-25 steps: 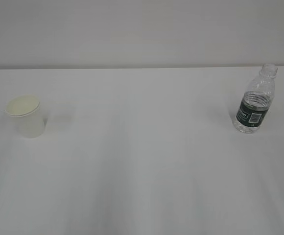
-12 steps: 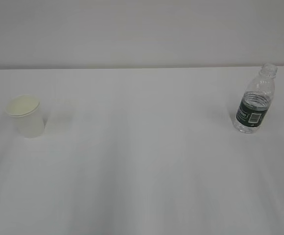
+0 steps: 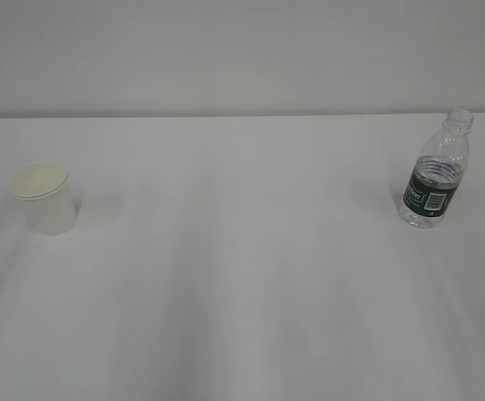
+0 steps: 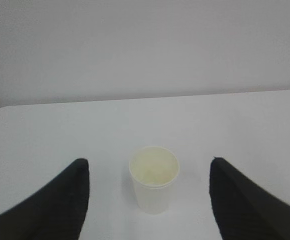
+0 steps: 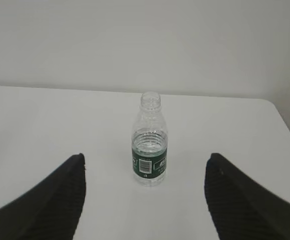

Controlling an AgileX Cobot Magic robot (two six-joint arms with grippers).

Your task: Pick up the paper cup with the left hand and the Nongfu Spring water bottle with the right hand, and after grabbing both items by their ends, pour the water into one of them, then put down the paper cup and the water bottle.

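The white paper cup [image 3: 45, 197] stands upright at the left of the white table, and the left wrist view shows the paper cup [image 4: 154, 179] straight ahead of my left gripper [image 4: 149, 170]. That gripper is open, its black fingers apart on either side, with nothing between them. The capless Nongfu Spring water bottle [image 3: 435, 171] stands upright at the right, green label with a barcode facing front. In the right wrist view the bottle [image 5: 149, 147] lies beyond my open right gripper [image 5: 145, 165], which touches nothing. Neither arm appears in the exterior view. Clear water fills the bottle's lower part.
The white table [image 3: 242, 276] runs back to a pale wall. Its far left corner [image 4: 0, 112] shows in the left wrist view and its far right corner [image 5: 272, 107] in the right wrist view.
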